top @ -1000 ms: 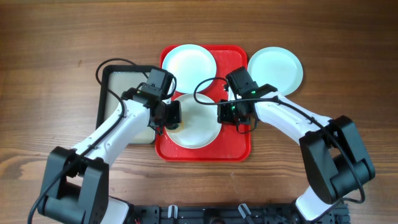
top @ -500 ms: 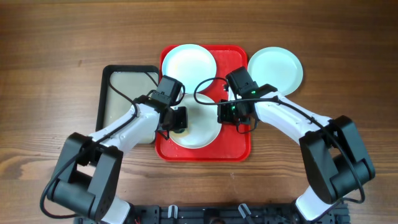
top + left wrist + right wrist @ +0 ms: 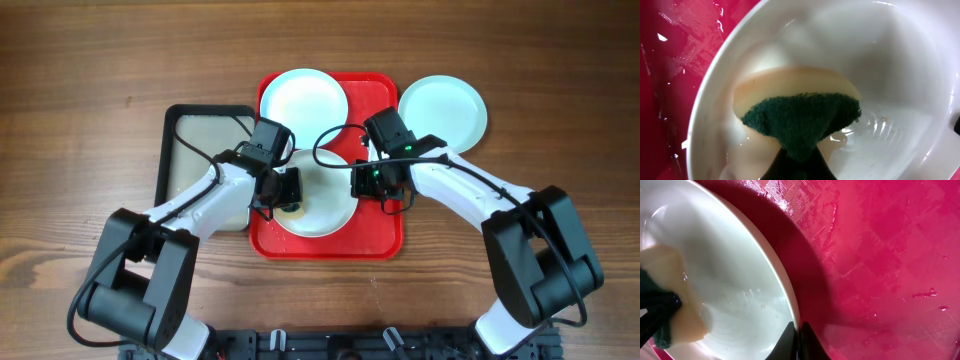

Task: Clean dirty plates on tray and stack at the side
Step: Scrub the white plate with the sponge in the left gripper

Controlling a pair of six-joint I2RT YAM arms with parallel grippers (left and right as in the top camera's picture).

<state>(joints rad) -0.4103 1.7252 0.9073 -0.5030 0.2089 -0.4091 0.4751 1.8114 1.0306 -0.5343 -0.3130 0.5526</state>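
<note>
Left end effector (image 3: 285, 190) is down in the near plate (image 3: 318, 208), jaws clamped on a sponge (image 3: 799, 116), green scouring face toward the wrist camera, yellow foam behind it. The sponge is pressed flat against the left half of the plate's wet, glossy bowl, just inside the rim.

Over on the other side, the right end effector (image 3: 798, 339) is pinched shut on that same plate's right rim: in the right wrist view the white edge runs straight down into the two dark fingertips. So the plate sits between the two end effectors, sponge on one side, pinch on the other.

The near plate lies in the front half of the red tray (image 3: 385, 225), whose surface glistens with water. A second plate (image 3: 303, 103) sits at the tray's far left corner, well clear of both end effectors. A third plate (image 3: 443, 110) rests off the tray on the wooden bench (image 3: 560, 80), just beside the tray's far right corner. Left of the tray, the black-rimmed basin (image 3: 170, 150) lies under the left arm.
</note>
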